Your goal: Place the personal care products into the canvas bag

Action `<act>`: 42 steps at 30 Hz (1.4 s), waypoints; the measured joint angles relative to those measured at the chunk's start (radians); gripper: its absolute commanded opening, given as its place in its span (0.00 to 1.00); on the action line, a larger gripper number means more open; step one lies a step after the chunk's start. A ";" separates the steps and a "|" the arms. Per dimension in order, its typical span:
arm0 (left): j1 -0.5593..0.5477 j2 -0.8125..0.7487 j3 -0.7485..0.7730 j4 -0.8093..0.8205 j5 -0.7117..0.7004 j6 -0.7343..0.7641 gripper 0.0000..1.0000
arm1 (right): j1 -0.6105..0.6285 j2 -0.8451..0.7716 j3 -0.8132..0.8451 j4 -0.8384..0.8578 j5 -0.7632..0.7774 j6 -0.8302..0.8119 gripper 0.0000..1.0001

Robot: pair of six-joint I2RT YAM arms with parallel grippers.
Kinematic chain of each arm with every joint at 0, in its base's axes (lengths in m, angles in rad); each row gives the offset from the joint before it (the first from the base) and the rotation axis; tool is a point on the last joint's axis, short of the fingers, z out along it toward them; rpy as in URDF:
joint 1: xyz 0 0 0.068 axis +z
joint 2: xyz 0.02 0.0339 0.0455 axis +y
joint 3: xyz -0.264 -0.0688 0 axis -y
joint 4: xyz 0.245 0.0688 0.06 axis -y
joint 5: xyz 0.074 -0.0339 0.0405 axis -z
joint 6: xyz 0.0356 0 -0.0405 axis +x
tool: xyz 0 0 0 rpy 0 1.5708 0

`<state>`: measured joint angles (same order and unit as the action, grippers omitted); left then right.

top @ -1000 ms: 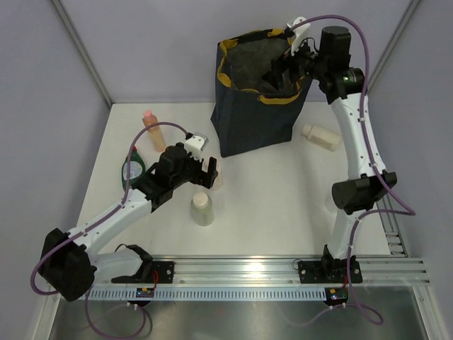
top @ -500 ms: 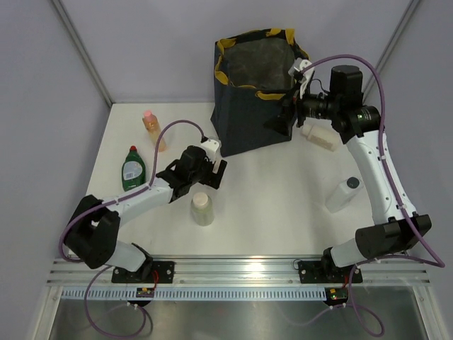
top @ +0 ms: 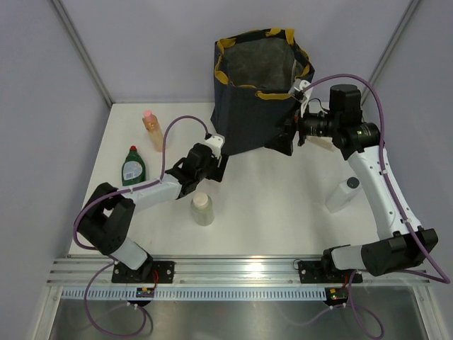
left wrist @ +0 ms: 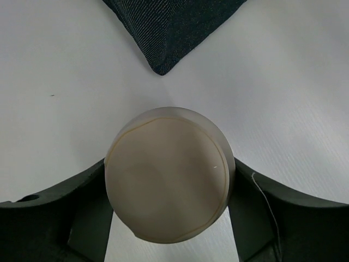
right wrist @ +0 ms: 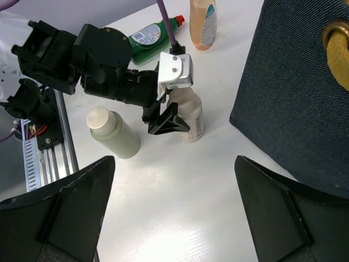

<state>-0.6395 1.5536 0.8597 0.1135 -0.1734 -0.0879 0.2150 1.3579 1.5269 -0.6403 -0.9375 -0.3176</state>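
A cream bottle (left wrist: 170,183) stands upright by the near left corner of the canvas bag (top: 255,92), and my left gripper (left wrist: 169,174) is shut on it, a finger pressed against each side. The right wrist view shows the same bottle (right wrist: 192,120) with the left gripper (right wrist: 166,123) round it. My right gripper (top: 287,134) hangs open and empty in front of the bag, near its right end. Other bottles stand on the table: a pale green-cream one (top: 202,209), a peach one with a pink cap (top: 151,129), and a pale one with a black cap (top: 344,193).
A green bottle with a red cap (top: 132,166) lies at the left, near the peach one. The tote stands open at the back centre. Grey walls enclose the table on the left, back and right. A metal rail (top: 241,269) runs along the near edge.
My left gripper went down by the bag's corner and closed on the cream bottle. The right gripper came out of the bag's mouth and moved nearer and a little down, to the front of the bag.
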 measured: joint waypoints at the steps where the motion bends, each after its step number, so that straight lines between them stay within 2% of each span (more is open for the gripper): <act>1: 0.000 0.002 0.000 0.003 0.002 0.001 0.02 | 0.000 -0.006 -0.009 0.000 -0.001 -0.005 1.00; 8: 0.031 -0.007 0.011 -0.017 0.093 -0.016 0.00 | 0.000 -0.034 -0.074 -0.046 -0.025 -0.143 0.99; 14: 0.089 -0.084 0.011 -0.029 0.255 -0.150 0.00 | 0.029 -0.057 -0.239 -0.043 0.014 -0.214 0.99; 20: 0.146 -0.145 0.011 0.021 0.422 -0.348 0.00 | 0.231 -0.075 -0.483 0.188 0.312 -0.020 1.00; 24: 0.172 -0.147 -0.006 0.066 0.512 -0.511 0.00 | 0.298 -0.074 -0.571 0.362 0.480 0.146 1.00; 28: 0.188 -0.146 -0.030 0.078 0.583 -0.641 0.00 | 0.352 -0.061 -0.575 0.463 0.554 0.200 0.99; 33: 0.194 -0.142 -0.040 0.105 0.645 -0.745 0.00 | 0.402 -0.014 -0.512 0.487 0.560 0.215 1.00; 42: 0.198 -0.141 -0.040 0.170 0.720 -0.869 0.00 | 0.447 0.109 -0.426 0.447 0.557 0.058 1.00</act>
<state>-0.4419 1.4124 0.8196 0.2832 0.5468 -0.9565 0.6621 1.4666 1.1011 -0.1932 -0.3805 -0.2600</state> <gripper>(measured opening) 0.733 0.993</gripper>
